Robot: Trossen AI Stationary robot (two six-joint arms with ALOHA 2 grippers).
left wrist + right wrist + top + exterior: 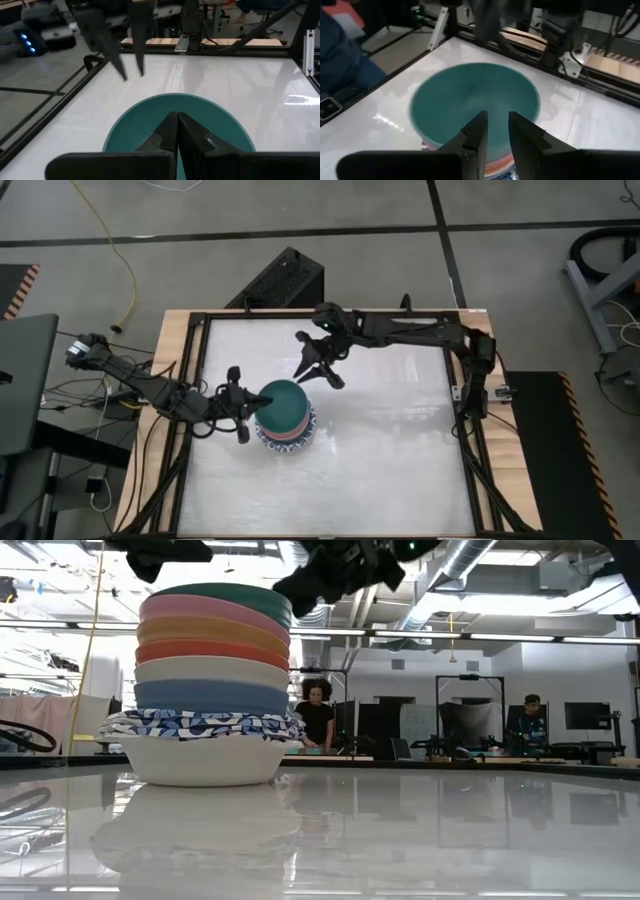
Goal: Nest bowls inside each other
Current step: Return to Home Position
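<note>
Sitting left of centre on the table [400,460], the bowl stack [205,745] is nested, with the teal bowl [283,406] on top. Left gripper [254,400] hangs just beside its left edge, fingers pressed together and empty. Right gripper [320,378] hangs near its far side, fingers slightly parted, holding nothing.

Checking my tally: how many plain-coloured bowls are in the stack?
6, all in one stack, top to bottom: teal bowl, pink bowl, orange bowl, red bowl, cream bowl, blue bowl. They sit in patterned-rim bowls, whose number I cannot tell; more may hide inside.
</note>
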